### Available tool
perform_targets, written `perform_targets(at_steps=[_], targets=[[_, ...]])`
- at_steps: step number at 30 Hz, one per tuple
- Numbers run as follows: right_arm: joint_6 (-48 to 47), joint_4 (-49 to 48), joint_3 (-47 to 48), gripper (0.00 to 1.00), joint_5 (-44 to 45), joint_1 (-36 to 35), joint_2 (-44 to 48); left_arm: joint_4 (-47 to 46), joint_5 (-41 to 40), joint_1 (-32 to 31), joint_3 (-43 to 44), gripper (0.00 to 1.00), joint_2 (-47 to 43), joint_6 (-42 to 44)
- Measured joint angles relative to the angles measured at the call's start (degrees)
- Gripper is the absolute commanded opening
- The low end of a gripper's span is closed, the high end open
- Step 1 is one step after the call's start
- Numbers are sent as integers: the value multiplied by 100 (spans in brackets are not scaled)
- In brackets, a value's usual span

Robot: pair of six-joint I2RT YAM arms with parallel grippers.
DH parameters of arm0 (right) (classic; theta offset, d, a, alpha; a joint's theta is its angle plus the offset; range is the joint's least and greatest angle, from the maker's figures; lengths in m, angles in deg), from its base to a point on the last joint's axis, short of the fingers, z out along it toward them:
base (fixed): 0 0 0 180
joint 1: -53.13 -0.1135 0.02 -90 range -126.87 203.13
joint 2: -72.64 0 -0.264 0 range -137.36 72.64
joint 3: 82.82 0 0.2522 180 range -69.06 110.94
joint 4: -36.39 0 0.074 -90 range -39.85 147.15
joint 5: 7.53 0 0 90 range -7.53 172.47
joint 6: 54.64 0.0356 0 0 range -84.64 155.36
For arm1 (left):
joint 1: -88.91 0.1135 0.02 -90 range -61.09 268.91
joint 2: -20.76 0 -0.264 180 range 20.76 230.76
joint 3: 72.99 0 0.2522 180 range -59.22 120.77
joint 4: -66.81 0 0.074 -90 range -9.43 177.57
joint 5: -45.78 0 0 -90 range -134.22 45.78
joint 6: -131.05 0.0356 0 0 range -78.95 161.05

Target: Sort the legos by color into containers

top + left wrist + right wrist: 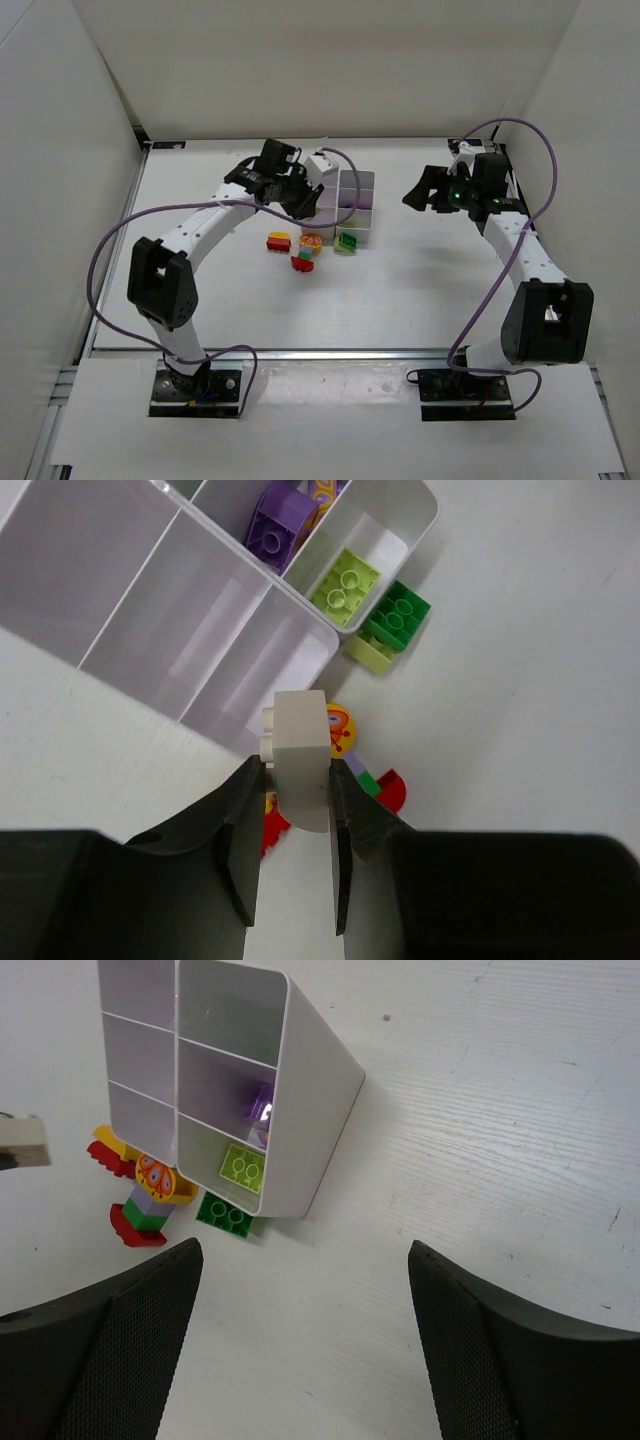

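Observation:
My left gripper (296,770) is shut on a white studded lego (300,742), held well above the table beside the near corner of the white containers (200,630). One cell holds a purple lego (272,530), another a lime lego (345,585). A dark green lego (398,613) lies outside against the containers. In the top view the left gripper (300,200) is at the left side of the containers (362,180). My right gripper (302,1250) is open and empty, right of the containers (310,1110); it also shows in the top view (425,192).
On the table in front of the containers lie a red and yellow lego (278,241), a yellow-orange round piece (311,241) on a small stack (145,1205), a red piece (302,262) and the green lego (347,241). White walls enclose the table.

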State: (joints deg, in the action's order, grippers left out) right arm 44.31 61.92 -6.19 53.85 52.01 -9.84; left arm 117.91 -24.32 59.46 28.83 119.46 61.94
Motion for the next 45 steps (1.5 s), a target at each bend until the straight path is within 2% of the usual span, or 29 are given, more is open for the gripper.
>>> perform_targets(at_steps=[5,11,21,23,24,28,29,37,42,45], targets=[[0,0,0,87,13,0,66,4,76,-37,387,12,702,752],[-2,-17,-79,88,26,0,212,-2,79,-52,743,12,1078,1318],[-7,-13,-92,88,105,13,219,-11,74,-81,769,23,1226,1816],[-7,-15,-92,88,107,26,219,-9,72,-85,769,27,1257,1858],[-7,-15,-92,88,109,33,219,-9,68,-90,769,35,1266,1873],[-7,-15,-92,88,111,37,219,-15,70,-109,769,55,1270,1904],[-7,-15,-90,88,111,37,216,-17,68,-114,767,56,1270,1912],[-13,-28,-90,88,109,37,166,-516,-57,-120,455,59,1182,1644],[-17,-33,-90,88,105,37,164,-745,-546,-9,227,59,852,697],[-37,-35,-90,88,52,37,164,-654,-669,348,142,60,334,9]])
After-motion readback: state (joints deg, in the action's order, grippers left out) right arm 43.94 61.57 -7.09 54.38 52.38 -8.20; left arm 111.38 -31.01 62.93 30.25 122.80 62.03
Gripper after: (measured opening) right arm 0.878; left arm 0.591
